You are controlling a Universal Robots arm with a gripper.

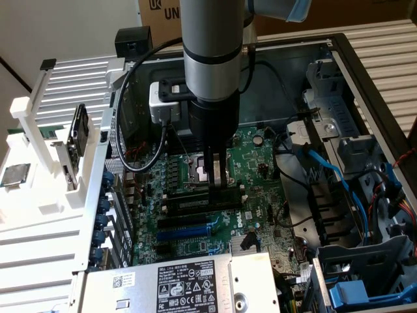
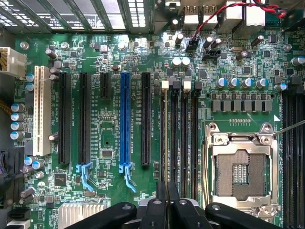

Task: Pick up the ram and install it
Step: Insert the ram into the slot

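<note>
Backdrop: cardboard boxes (image 1: 163, 10) stand behind an open computer case (image 1: 339, 49) that lies on its side with its inside facing up.
White rack: a ribbed white plastic stand (image 1: 39, 130) sits at the exterior view's left, just outside the case wall.
Power supply: a silver box with a black label (image 1: 189, 287) lies along the near edge of the case.
Blue expansion slot: a long blue slot (image 1: 186, 229) crosses the green motherboard (image 1: 260, 215), between the power supply and the memory slots (image 2: 186, 138).
Ram: the dark-green strip (image 1: 195, 205) stands on edge along the memory slot nearest the expansion slots, under the claw. From the wrist it shows as a thin line (image 2: 165, 143). Whether it is fully seated cannot be told.
Arm: a grey column (image 1: 208, 59) comes straight down over the middle of the board.
Claw: the fingers (image 1: 218, 182) are drawn almost together, pinching the ram's upper edge.
Socket: the empty metal-framed processor socket (image 2: 238, 174) lies just beyond the memory slots.
Cables: blue cables (image 1: 332, 173) loop past the drive bays at the exterior view's right.
</note>
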